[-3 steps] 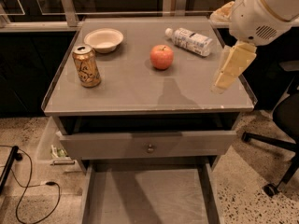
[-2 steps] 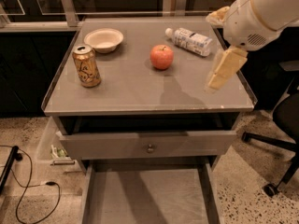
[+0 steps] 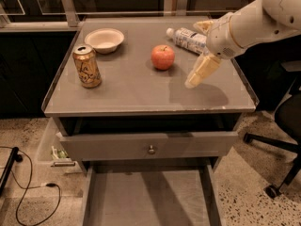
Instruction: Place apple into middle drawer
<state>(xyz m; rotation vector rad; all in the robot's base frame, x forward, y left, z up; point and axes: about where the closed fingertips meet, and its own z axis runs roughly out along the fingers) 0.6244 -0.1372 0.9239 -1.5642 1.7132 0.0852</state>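
The red apple [image 3: 162, 57] with yellowish patches sits on the grey cabinet top [image 3: 136, 86], near its middle. My gripper [image 3: 193, 80], cream-coloured, hangs over the cabinet top to the right of the apple, pointing down and left, a short way from it and not touching it. It holds nothing. The middle drawer [image 3: 146, 199] is pulled far out at the bottom of the view, showing a bare flat grey floor and low side walls.
A gold soda can [image 3: 87, 66] stands at the left. A white bowl [image 3: 104, 39] is at the back left, and a plastic bottle [image 3: 188, 38] lies at the back right behind my arm. A drawer front with a knob [image 3: 151, 149] sits above the open drawer. An office chair base [image 3: 277, 149] stands at the right.
My gripper has moved left across the cabinet top, from near the right edge to close beside the apple. The apple and the other objects have not moved.
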